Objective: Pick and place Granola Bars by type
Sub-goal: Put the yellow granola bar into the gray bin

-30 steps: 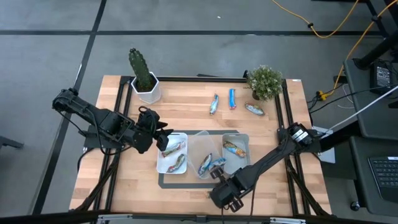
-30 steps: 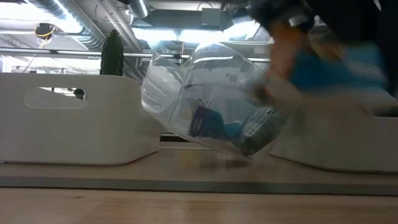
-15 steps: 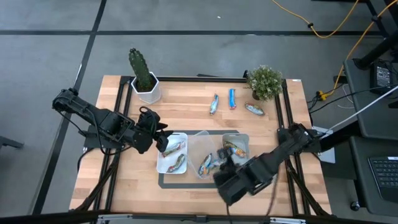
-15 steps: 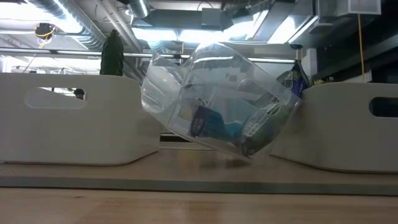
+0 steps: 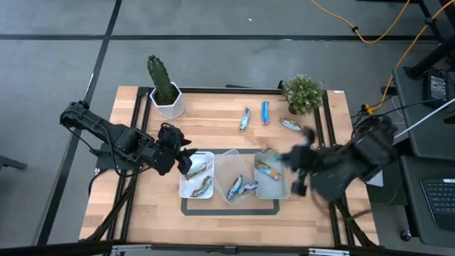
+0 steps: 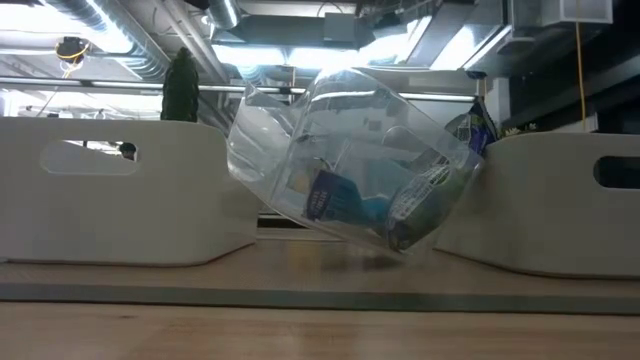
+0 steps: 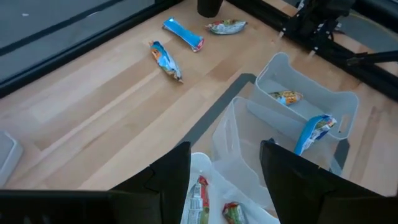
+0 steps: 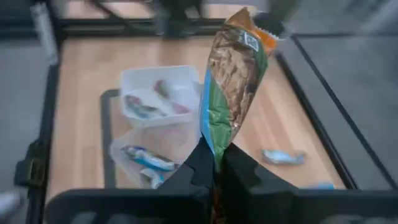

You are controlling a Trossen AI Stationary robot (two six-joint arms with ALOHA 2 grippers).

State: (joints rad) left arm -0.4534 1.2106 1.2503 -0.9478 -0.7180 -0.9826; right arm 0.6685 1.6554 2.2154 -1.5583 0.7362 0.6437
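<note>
Right gripper (image 8: pixel 214 163) pinching a green-and-brown foil-wrapped granola bar (image 8: pixel 235 87) beside the right white plastic tray (image 5: pixel 279 190), likely needing matching-tray placement; left gripper (image 7: pixel 225 169) hovering part-open, empty.

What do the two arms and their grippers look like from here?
Both arms are dark, almost black, built of jointed segments. The left gripper has two broad, flat black fingers. The right gripper has the same kind of broad, flat black fingers. The right arm shows blurred from above, with a lighter band near one joint.
</note>
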